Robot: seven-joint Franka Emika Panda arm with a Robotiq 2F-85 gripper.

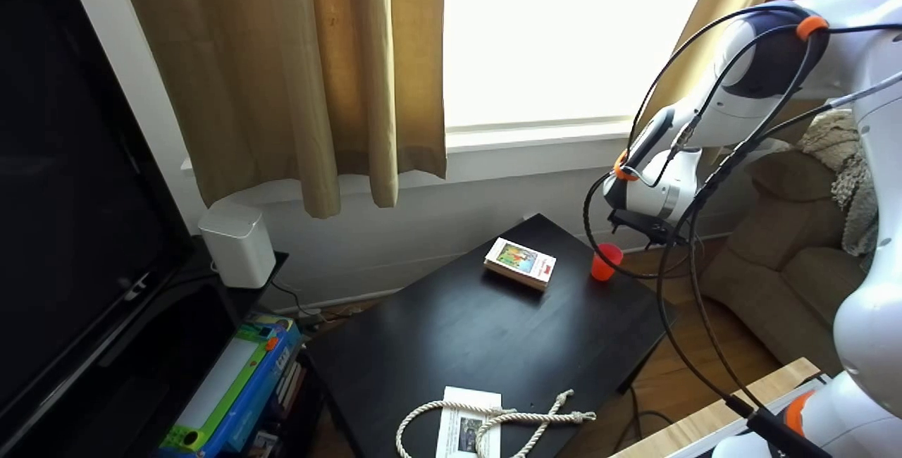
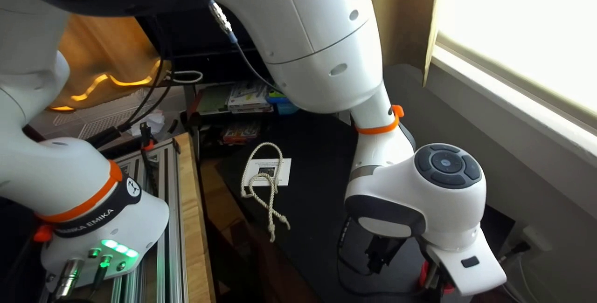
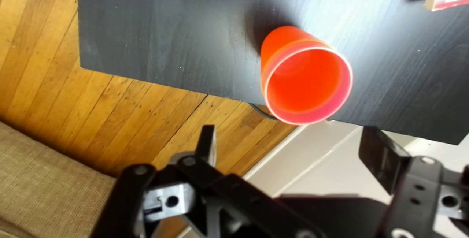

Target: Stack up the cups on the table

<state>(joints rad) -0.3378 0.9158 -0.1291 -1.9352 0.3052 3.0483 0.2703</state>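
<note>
One red cup (image 3: pixel 307 80) sits nested in an orange cup (image 3: pixel 280 45) in the wrist view, both tapered and of smooth plastic, the inner mouth round and pale-rimmed. The cups stand upright on the dark, finely grained worktop (image 3: pixel 176 22), near its edge and roughly midway between two corners. The jaws are spread wide, gripping nothing, their flat dark pads (image 3: pixel 383 157) well apart from each other. In an exterior view, the cups stand by the edge running from the corner nearest the wall, near a rectangular, picture-topped block (image 1: pixel 520 263); toward the opposite end, a twisted, knotted rope (image 1: pixel 546 417) loops over a printed sheet (image 1: pixel 466 433). In an exterior view, the smooth white arm (image 2: pixel 322 51) hides all but slivers of red; the jaws are mostly covered too.
</note>
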